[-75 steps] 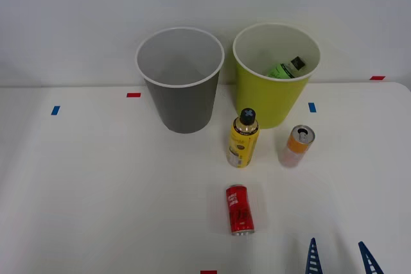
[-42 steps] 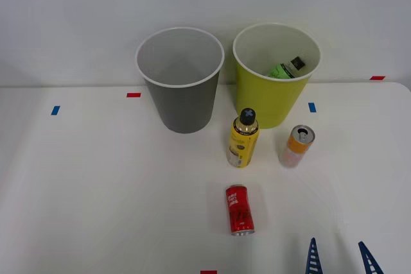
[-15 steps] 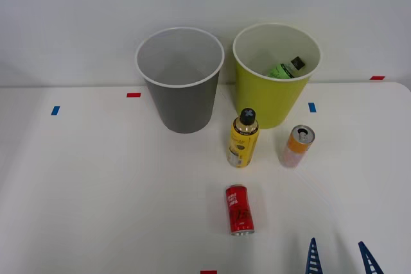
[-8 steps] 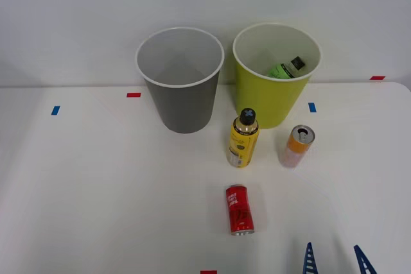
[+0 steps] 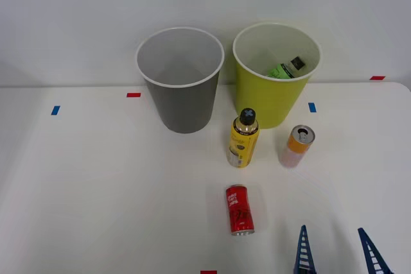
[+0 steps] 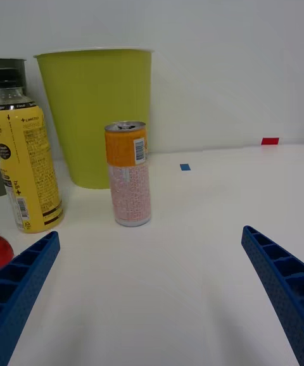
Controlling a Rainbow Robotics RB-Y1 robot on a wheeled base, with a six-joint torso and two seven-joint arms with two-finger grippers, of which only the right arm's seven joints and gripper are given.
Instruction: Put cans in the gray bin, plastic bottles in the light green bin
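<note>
An orange-and-pink can (image 5: 297,146) (image 6: 128,172) stands upright on the table, right of the yellow bottle (image 5: 243,138) (image 6: 26,170) with its black cap. A red can (image 5: 239,209) lies on its side nearer me. Behind them stand the gray bin (image 5: 180,80) and the light green bin (image 5: 275,74) (image 6: 97,112), which holds a green bottle (image 5: 285,67). My right gripper (image 5: 335,253) (image 6: 152,296) is open and empty at the front edge, right of the red can and short of the orange can.
Red and blue tape marks (image 5: 133,95) (image 5: 312,107) dot the white table. A plain wall rises right behind the bins. Open table surface lies to the left of the red can.
My right gripper has edged forward into view and its fingers have spread a little wider over the last half second. The cans, bottles and bins have not moved.
</note>
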